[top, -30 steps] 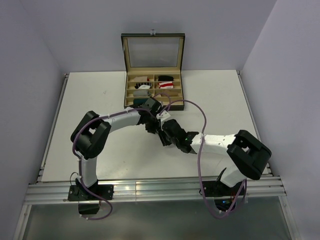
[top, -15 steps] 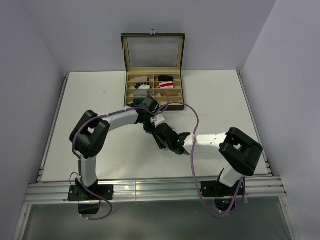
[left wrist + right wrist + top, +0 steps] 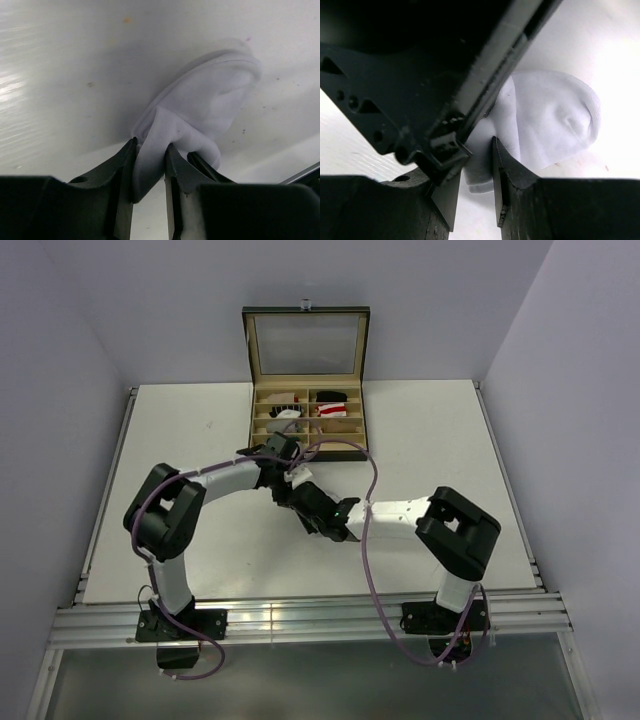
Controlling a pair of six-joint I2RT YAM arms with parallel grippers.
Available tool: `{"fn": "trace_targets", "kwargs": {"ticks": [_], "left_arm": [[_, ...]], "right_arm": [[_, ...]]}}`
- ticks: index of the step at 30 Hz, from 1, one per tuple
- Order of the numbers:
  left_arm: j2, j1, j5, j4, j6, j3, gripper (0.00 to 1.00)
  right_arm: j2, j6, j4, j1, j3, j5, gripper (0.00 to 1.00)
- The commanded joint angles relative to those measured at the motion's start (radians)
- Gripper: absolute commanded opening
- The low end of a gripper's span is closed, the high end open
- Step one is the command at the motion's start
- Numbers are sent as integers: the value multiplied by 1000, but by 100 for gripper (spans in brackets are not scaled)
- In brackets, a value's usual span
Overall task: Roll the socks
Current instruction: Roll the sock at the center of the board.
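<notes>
A white sock lies bunched on the white table. In the top view the two grippers cover it. My left gripper is shut on a raised fold at the sock's near end. My right gripper is shut on the cuff end of the same sock, right against the left gripper's black body. In the top view the left gripper and the right gripper meet just in front of the box. A red-and-white sock lies in the box. I cannot pick out the tan-brown sock.
The open compartment box, its glass lid upright, stands at the back middle and holds several small rolled bundles, close behind the grippers. Purple cables loop over both arms. The table's left and right edges have raised rails.
Both grippers have moved left and slightly nearer together, staying on the sock. The right arm's elbow has swung left and the left arm has folded further left.
</notes>
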Motion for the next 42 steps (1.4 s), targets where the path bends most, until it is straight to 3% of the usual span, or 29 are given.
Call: {"fn": "trace_targets", "kwargs": {"ticks": [1,9,13,14,20,24,27,34,42], "left_arm": [[-41,53,-104,-102,16,-86,16],[-104,97,-126,-97,6,-111,18],[-104,97,-109,-64,-23,-97,24],[-109,97,-113,-56,-28,-97,25],[-168,107,-152,-2,-77,-93,46],[-218,122,-205,33,-121,-90,65],[-265,133,-219,70,-160,-105,71],[-411,142,-233,170,-191,-237,69],[-431,58,-185,259,-211,-366,66]], "right_arm": [[104,-81,-95,5,10,-87,36],[175,-119,-78,7,45,-95,33],[172,-110,-62,-9,12,-142,10],[161,-112,-56,-16,6,-179,0],[124,-95,-61,-133,1,-438,0],[124,-69,-70,-229,7,-706,0],[145,-33,-64,-305,18,-879,0],[248,150,57,-463,12,-1244,0],[345,238,159,-547,-7,-1297,0]]}}
